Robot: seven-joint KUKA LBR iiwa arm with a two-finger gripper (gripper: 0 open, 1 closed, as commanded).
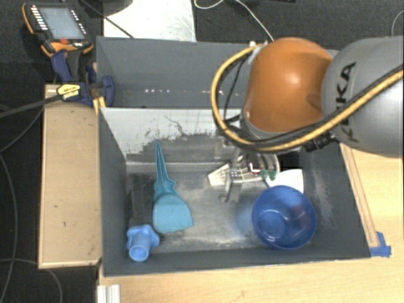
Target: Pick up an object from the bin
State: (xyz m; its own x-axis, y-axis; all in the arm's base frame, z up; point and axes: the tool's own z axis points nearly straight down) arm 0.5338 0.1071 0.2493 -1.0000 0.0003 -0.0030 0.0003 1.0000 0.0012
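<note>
The grey metal bin (113, 169) is occupying mid-frame. The round blue plastic bowl (284, 216) is sitting at its lower right, and the pale blue long-handled brush (165, 201) is lying at left. The pincer (235, 183) is hanging over the centre; open or closed cannot be told. A small white piece (218, 177) is lying just beside it, likely light and stiff, and is calling for a hold across its narrow width.

Brush (165, 201) left, bowl (284, 216) right, tool (230, 183) seemingly between.
</note>
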